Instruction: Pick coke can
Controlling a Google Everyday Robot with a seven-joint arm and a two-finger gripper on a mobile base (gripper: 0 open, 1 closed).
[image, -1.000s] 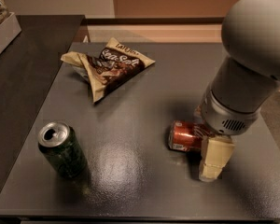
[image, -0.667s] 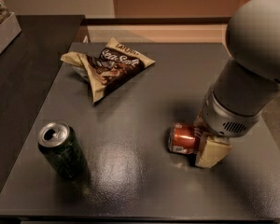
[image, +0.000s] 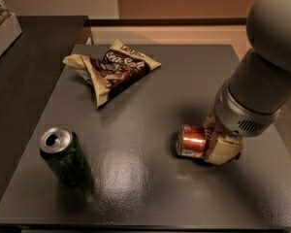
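Open surface: the table is bare between the coke can and the green can, which stands upright at the near left. The chip bag lies far left of centre, well apart from both. The coke can lies on its side, right of centre and inset from the near edge.

My arm comes down from the far right. My gripper sits against the can's right end, closing on it.

Since a second ago the gripper has drawn in closer to the can. The can is unmoved.
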